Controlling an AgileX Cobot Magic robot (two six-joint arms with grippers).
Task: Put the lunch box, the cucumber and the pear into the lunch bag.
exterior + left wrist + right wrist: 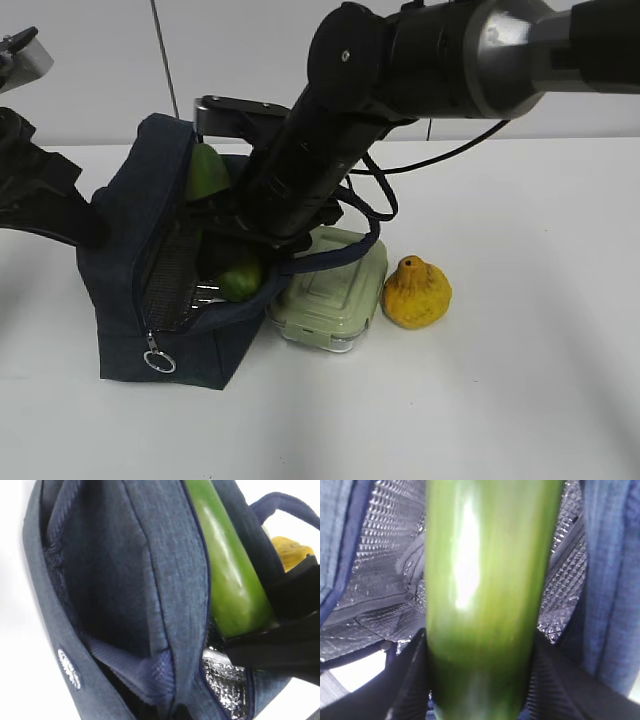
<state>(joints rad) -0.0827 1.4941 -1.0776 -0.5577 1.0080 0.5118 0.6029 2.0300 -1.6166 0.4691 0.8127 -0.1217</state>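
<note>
The navy lunch bag (130, 250) stands open at the left, its silver lining (380, 570) showing. My right gripper (240, 235) reaches into the opening and is shut on the green cucumber (207, 170), which lies slanted inside the bag; my black fingers (410, 680) press both its sides. My left gripper (90, 228) is at the bag's left edge and holds its fabric (125, 580); its jaws are hidden by cloth. The lunch box (335, 290) with a sage-green lid sits on the table against the bag's right side. The yellow pear (417, 293) stands just right of it.
The bag's zipper ring pull (158, 360) hangs at its front lower corner. Its handle loops over the lunch box. The white table (520, 400) stretches to the right and front. A black cable runs behind my right arm.
</note>
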